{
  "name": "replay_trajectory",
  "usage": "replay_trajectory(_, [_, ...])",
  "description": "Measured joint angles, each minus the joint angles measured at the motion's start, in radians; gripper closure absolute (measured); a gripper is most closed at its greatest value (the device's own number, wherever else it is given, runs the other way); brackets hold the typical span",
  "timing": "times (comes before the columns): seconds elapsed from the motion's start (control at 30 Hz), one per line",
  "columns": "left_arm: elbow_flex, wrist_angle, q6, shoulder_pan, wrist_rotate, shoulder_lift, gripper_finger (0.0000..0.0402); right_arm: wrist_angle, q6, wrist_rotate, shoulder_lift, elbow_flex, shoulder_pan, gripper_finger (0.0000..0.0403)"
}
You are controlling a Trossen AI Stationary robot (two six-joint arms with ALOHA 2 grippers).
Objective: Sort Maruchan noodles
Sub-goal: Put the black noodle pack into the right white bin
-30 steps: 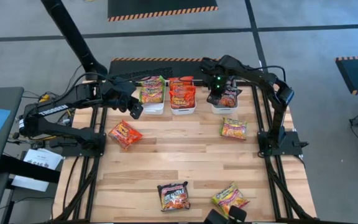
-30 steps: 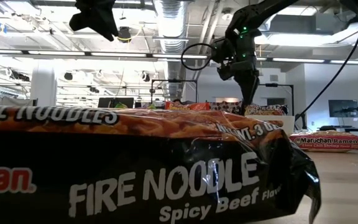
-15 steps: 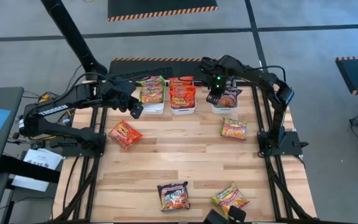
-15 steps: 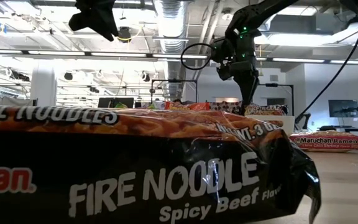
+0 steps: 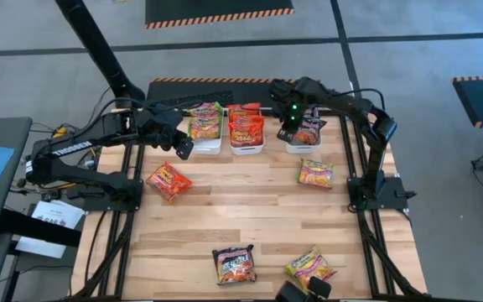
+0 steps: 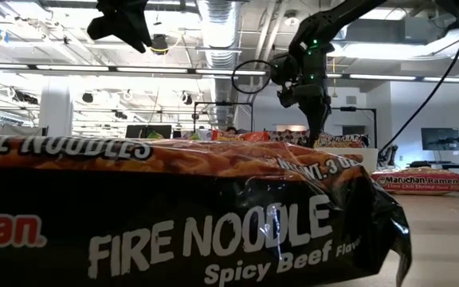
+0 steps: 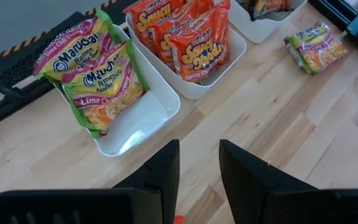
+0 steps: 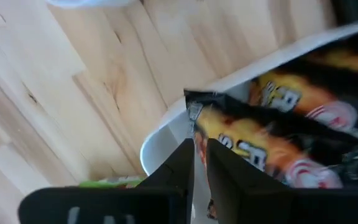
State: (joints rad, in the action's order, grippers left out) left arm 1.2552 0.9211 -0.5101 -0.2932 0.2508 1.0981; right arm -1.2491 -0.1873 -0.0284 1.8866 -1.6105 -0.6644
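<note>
Wooden table (image 5: 258, 218) carrying three white bins (image 5: 248, 144) along its far edge, loose noodle packets (image 5: 234, 264) lying on the boards, right gripper (image 8: 197, 163) hovering at the right bin's black packet (image 8: 272, 134), fingers nearly together, gripping its edge, left gripper (image 7: 197, 165) waiting near the left bin, fingers slightly parted, empty

A pale wooden plank worktop (image 5: 250, 214) carries three white bins along its far edge: one below the right arm's jaws (image 5: 302, 146), a middle bin (image 5: 247, 148) beside it, and a third (image 5: 209, 147) just beyond the left arm's jaws. Loose packets lie flat on the wood: a red-orange one (image 5: 168, 181) near the left jaws, a green-yellow one (image 5: 316, 173) near the right jaws, and, well away from both, a black one (image 5: 234, 263) and another green-yellow one (image 5: 310, 268).
</note>
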Motion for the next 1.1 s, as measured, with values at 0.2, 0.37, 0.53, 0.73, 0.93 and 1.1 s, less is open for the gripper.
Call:
replay_trajectory(0.2, [0.000, 0.000, -0.007, 0.000, 0.000, 0.000, 0.0304, 0.028, -0.004, 0.052, 0.001, 0.075, -0.007, 0.0337])
replay_trajectory(0.37, [0.000, 0.000, -0.010, 0.000, 0.000, 0.000, 0.0304, 0.034, 0.003, 0.077, 0.001, 0.079, -0.013, 0.0337])
replay_trajectory(0.53, [0.000, 0.000, -0.027, 0.000, 0.000, 0.000, 0.0304, 0.060, 0.003, 0.092, 0.000, 0.123, -0.018, 0.0337])
replay_trajectory(0.73, [0.000, 0.000, -0.029, 0.000, 0.001, 0.000, 0.0304, 0.077, -0.002, 0.181, 0.001, 0.193, -0.021, 0.0337])
replay_trajectory(0.93, [0.000, 0.000, -0.036, 0.000, 0.025, 0.000, 0.0304, 0.168, -0.002, 0.188, 0.001, 0.197, -0.024, 0.0337])
replay_trajectory(1.1, [0.000, 0.000, -0.037, 0.000, 0.026, 0.000, 0.0304, 0.172, -0.006, 0.163, 0.001, 0.197, -0.016, 0.0337])
